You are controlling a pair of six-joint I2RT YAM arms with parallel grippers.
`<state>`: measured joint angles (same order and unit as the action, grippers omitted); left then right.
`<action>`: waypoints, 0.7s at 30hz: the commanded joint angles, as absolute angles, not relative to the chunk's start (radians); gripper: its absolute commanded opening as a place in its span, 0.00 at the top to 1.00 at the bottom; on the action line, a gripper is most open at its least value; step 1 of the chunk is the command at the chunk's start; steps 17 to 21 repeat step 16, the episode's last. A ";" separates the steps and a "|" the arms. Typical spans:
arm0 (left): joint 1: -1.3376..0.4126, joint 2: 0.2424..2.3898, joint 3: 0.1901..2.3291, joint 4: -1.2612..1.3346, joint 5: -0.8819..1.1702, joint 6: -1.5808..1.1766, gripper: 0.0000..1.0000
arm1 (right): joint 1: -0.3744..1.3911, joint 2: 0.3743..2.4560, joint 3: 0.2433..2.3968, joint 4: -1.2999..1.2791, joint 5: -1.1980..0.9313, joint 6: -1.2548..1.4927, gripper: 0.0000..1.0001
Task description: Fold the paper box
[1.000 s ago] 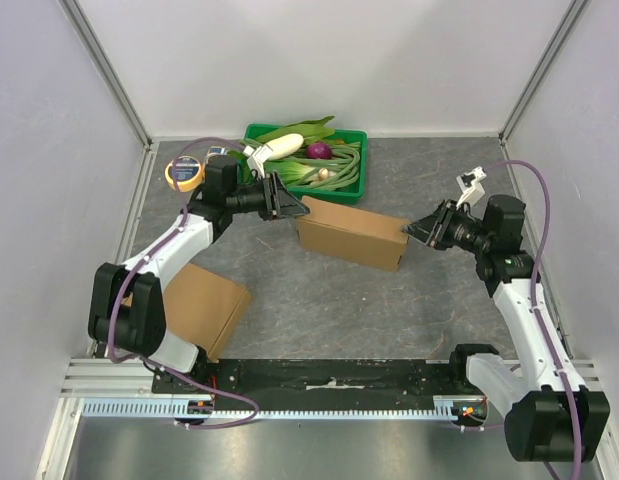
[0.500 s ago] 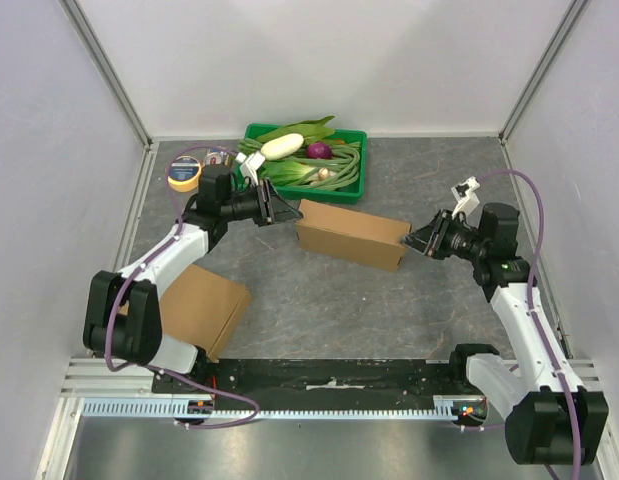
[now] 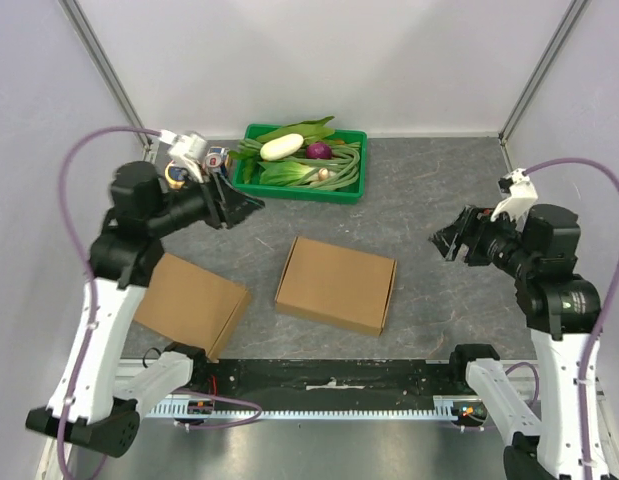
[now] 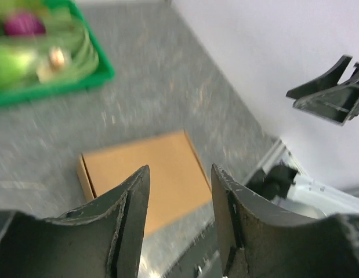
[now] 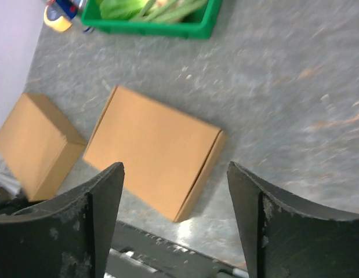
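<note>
The brown paper box (image 3: 336,284) lies flat and closed on the grey table, in the middle near the front; it also shows in the left wrist view (image 4: 141,176) and the right wrist view (image 5: 150,150). My left gripper (image 3: 244,205) hangs above the table to the box's upper left, well apart from it, open with nothing between its fingers (image 4: 180,169). To the box's right my right gripper (image 3: 451,240) is raised too, open wide and empty (image 5: 175,165).
A second closed brown box (image 3: 189,303) lies at the front left. A green tray (image 3: 354,188) of vegetables stands at the back. A yellow tape roll (image 3: 175,176) sits near the back left corner. The black rail (image 3: 329,375) runs along the front edge.
Both grippers opened, let go of the box and pulled up and outward. The box, held up by its ends before, now lies flat nearer the front edge.
</note>
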<state>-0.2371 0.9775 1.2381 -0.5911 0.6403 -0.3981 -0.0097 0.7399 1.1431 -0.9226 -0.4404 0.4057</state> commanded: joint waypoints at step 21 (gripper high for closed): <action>-0.235 0.744 1.624 -0.604 0.416 -0.307 0.43 | 0.204 0.740 1.780 -0.928 0.050 0.166 0.02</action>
